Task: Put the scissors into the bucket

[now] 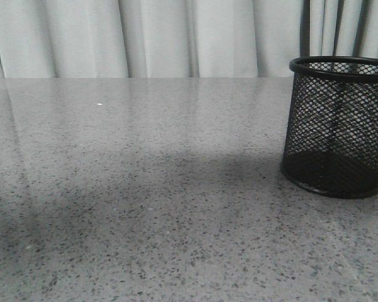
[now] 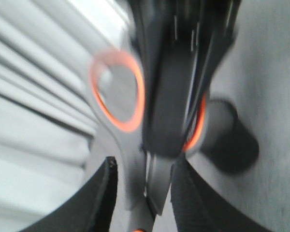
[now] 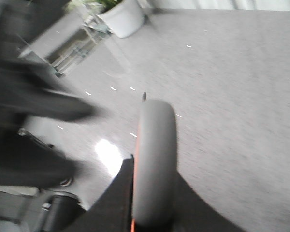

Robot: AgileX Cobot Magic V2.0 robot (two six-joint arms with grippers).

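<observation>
- Scissors [image 2: 135,159] are aloft between both our grippers, absent from the front view; a handle loop shows beside our left gripper [image 2: 142,193], which pinches them.
- Our right gripper [image 3: 152,212] is clamped on a grey handle edge – likely a handover.
- Bucket [image 1: 337,126] stands upright near the table's right edge, rim clear for dropping.

Bucket [image 1: 339,126] black mesh; scissors [image 2: 130,121] orange-ringed grey; table [image 1: 145,201] speckled grey.
</observation>
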